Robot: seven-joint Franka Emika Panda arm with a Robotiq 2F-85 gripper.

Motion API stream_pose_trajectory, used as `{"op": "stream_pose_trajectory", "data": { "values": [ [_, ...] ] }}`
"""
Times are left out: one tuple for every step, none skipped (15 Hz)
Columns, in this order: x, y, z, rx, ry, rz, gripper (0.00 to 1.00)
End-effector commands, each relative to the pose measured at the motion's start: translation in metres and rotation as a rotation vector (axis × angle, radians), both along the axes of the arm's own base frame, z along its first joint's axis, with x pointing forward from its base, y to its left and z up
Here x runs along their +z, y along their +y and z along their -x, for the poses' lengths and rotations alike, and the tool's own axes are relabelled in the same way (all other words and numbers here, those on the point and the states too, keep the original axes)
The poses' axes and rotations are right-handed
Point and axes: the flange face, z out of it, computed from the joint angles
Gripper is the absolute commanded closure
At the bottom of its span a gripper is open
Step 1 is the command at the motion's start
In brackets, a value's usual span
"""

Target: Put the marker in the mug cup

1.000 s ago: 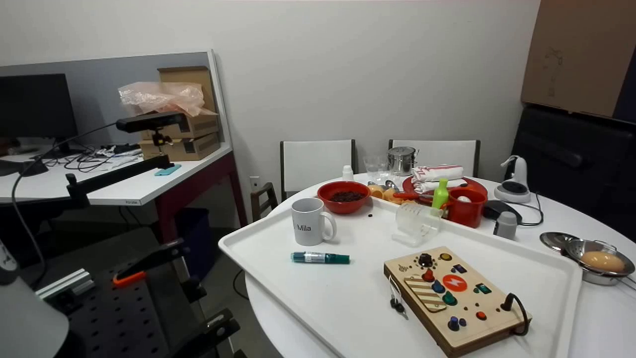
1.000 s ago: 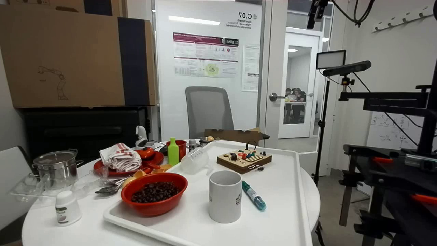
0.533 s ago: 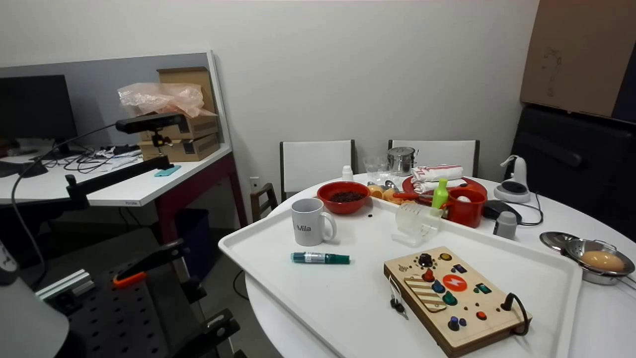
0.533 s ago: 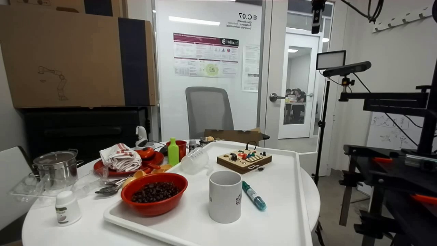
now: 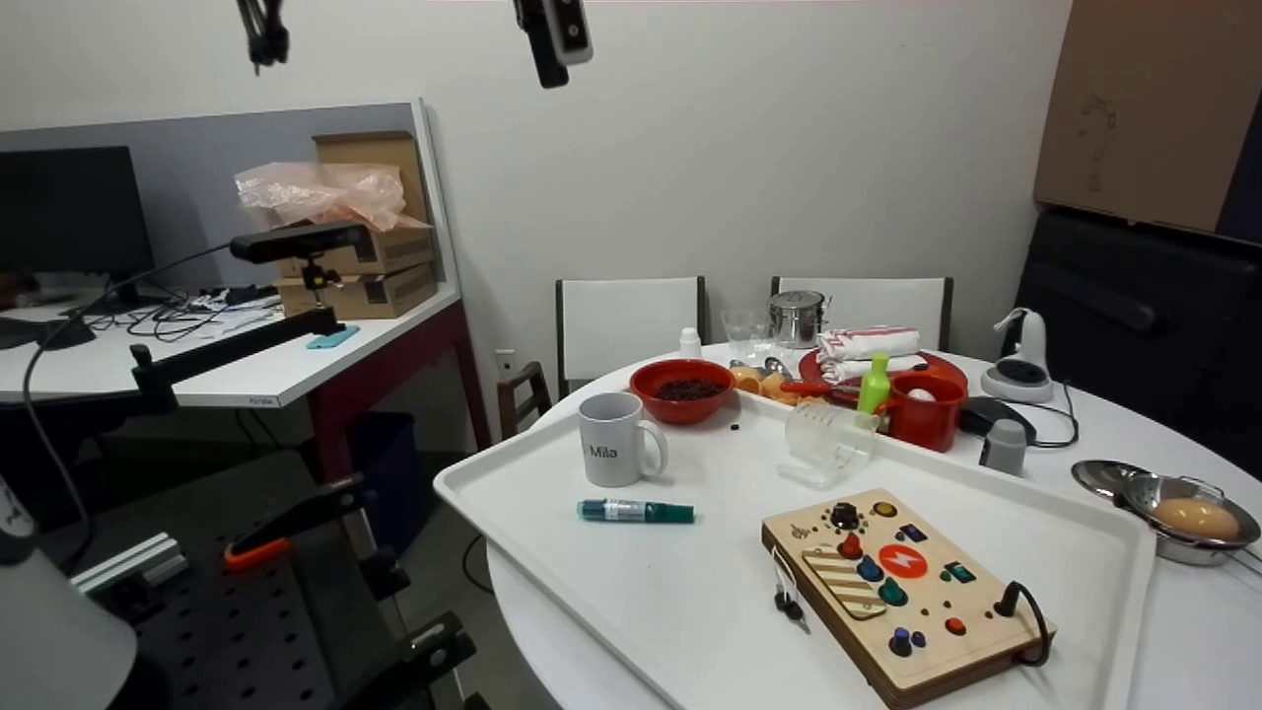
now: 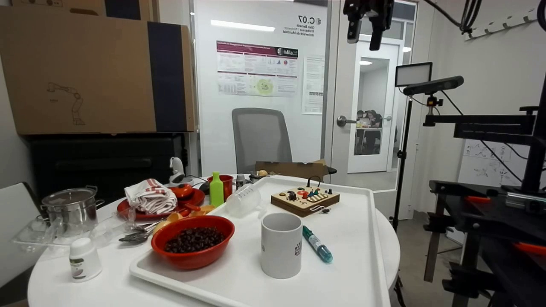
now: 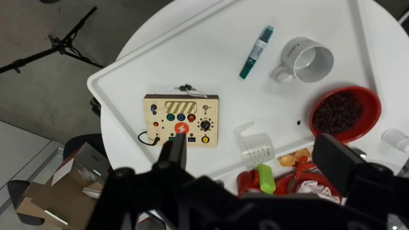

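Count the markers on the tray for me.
1: the teal-green marker lies on the white tray beside the upright mug cup, not touching it. No others show, though one could be hidden.

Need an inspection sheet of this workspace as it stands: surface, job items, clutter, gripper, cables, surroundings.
Surface: white tray on white table; one dark speck on the tray near the red bowl.
Job items: marker lying flat on the tray beside the upright mug, not touching it.
Clutter: wooden knob box, keys beside it; clear measuring cup on its side; dark bean-like pieces in the bowl; green bottle, red pot, folded towel off-tray.
Gripper: open, well above tray level, holding nothing.
Cables: black lead on the knob box; tangle on the desk.
Surroundings: monitor, office chair, large cardboard box.
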Motion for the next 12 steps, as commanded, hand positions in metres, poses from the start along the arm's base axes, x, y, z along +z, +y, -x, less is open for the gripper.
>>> {"op": "stream_pose_trajectory", "data": {
  "values": [
    [-0.004,0.001,-0.006,-0.045,-0.02,-0.002,0.0],
    [-0.009,0.002,-0.009,-0.055,-0.018,-0.001,0.0],
    [-0.01,0.002,-0.01,-0.053,-0.013,-0.001,0.0],
    [-0.01,0.002,-0.01,-0.052,-0.014,-0.001,0.0],
    [-0.004,-0.003,-0.004,-0.058,-0.034,-0.006,0.0],
    [-0.005,-0.004,-0.002,-0.094,-0.036,-0.038,0.0],
    [-0.011,-0.005,-0.003,-0.138,-0.041,-0.031,0.0],
    [-0.02,-0.003,-0.004,-0.179,-0.046,-0.023,0.0],
    [-0.031,-0.002,-0.006,-0.225,-0.052,-0.025,0.0],
    [-0.042,-0.001,-0.007,-0.269,-0.06,-0.029,0.0],
    [-0.054,0.002,-0.008,-0.307,-0.059,-0.031,0.0],
    [-0.066,0.005,-0.01,-0.344,-0.068,-0.035,0.0]
  ]
}}
